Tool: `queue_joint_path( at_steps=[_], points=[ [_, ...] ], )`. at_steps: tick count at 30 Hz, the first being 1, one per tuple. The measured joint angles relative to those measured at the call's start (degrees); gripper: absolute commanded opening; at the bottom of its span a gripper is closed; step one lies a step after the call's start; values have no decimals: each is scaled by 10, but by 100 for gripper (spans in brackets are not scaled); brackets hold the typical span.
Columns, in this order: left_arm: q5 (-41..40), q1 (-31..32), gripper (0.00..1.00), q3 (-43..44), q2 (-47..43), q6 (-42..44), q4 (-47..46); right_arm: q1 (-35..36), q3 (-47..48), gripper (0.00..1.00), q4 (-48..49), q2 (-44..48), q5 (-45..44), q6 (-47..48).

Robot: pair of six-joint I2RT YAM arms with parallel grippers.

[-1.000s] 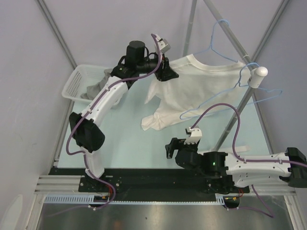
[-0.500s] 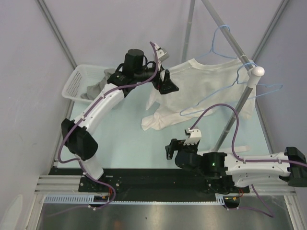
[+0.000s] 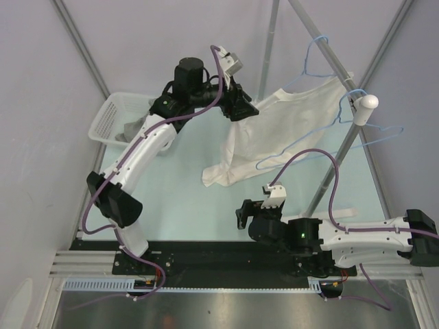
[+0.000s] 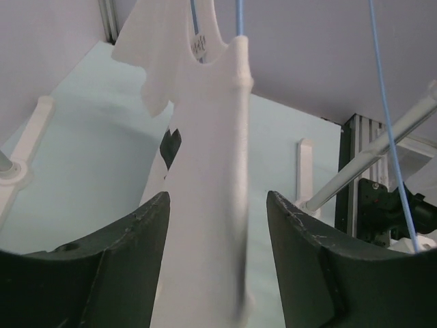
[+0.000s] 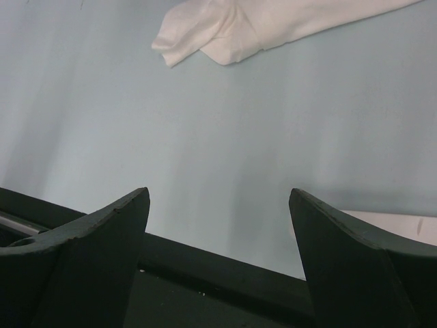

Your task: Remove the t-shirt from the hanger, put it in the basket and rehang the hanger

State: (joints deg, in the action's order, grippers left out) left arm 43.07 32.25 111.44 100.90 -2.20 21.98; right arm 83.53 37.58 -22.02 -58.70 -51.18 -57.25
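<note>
Left claw straddles the t-shirt on its hanger, can't tell if it's gripping. Right claw is wide open.

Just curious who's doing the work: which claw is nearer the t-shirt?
Left. The left claw has the t-shirt between its fingers; the right claw hangs low over the table, short of its hem.
</note>
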Motion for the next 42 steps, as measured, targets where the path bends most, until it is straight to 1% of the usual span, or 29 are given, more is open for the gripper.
queue_joint_path(
  at_steps=[2,4,6,7,9,11,13,15,20,25,32,37,39,42],
  points=[
    [-12,9,57,2,12,7,9,0,0,88,0,-2,0,0],
    [-21,24,55,9,29,14,25,1,1,88,0,-4,0,-1],
    [-30,40,46,10,42,20,35,2,1,88,0,-4,0,-2],
    [-34,45,39,10,45,21,40,2,1,89,0,-4,0,-2],
    [-42,57,32,11,47,23,45,3,1,88,0,-4,0,-3],
    [-48,65,19,14,47,22,46,3,1,88,0,-4,0,-5],
    [-54,71,5,17,46,21,43,4,1,88,0,-5,0,-7],
    [-55,72,0,20,46,15,42,4,1,88,0,-5,0,-8],
    [-62,72,1,23,43,4,47,6,1,88,-2,-5,-2,-12],
    [-86,72,0,49,39,-19,69,9,1,88,-4,-4,-4,-13],
    [-109,71,0,67,1,-50,89,9,1,88,-5,-4,-6,-15],
    [-132,57,0,79,-36,-60,104,10,1,88,-5,-4,-6,-17],
    [-146,42,0,70,-59,-68,113,10,1,89,-5,-4,-7,-17],
    [-172,-3,0,-25,-145,-86,105,11,0,89,-3,-4,-6,-16]
  ],
)
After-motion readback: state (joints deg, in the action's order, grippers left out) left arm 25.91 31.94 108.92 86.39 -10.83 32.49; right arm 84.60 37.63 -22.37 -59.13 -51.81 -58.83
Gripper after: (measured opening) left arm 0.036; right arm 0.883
